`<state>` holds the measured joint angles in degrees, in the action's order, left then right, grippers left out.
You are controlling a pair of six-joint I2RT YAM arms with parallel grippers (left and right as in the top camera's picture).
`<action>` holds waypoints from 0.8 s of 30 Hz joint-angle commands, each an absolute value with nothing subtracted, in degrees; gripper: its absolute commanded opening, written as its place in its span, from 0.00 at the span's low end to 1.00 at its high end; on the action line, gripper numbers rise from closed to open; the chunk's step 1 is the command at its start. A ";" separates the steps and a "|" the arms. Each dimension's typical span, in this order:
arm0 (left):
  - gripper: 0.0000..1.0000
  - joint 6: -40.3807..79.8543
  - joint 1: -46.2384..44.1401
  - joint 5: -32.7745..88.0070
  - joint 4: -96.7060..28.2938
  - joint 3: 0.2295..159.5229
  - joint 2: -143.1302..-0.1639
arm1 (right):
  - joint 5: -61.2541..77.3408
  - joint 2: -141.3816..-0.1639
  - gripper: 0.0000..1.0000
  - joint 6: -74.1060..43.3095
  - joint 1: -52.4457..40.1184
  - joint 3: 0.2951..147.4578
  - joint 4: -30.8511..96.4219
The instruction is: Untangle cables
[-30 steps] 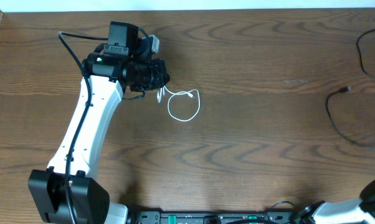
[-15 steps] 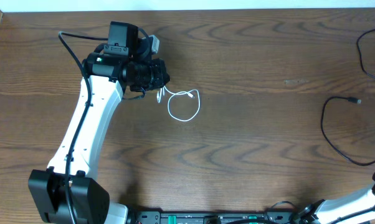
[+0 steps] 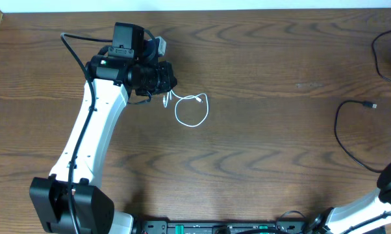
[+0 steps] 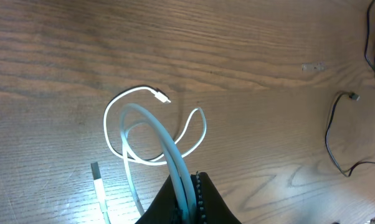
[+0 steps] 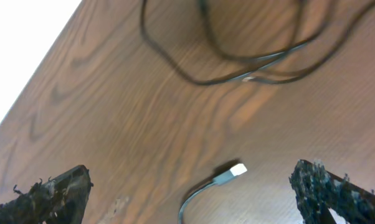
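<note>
White cable [image 4: 166, 144] loops out rightward from your left gripper [image 4: 187, 186], clamped on several strands; black cable [image 3: 336, 129] lies far right of it, under your wide-spread, empty right gripper [image 5: 190, 186].

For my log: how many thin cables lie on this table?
2: white cable in the left gripper, black cable near the right edge; the corner's black loops may belong to it.
</note>
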<state>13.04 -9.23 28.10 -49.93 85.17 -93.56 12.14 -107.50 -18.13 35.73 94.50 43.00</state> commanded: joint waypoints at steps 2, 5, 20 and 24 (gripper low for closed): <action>0.08 12.08 -9.37 27.38 -50.11 85.49 -94.11 | 12.97 -108.66 0.99 -18.22 32.60 88.40 40.71; 0.08 12.08 -9.37 27.38 -50.13 85.49 -94.11 | 13.04 -109.95 0.98 -19.55 31.11 84.25 38.02; 0.08 12.08 -9.37 27.35 -50.13 85.49 -94.11 | 12.99 -110.59 0.31 -21.19 27.99 68.03 24.77; 0.08 12.08 -9.37 27.35 -50.11 85.49 -94.11 | 13.04 -110.59 0.34 -21.23 27.35 64.55 20.62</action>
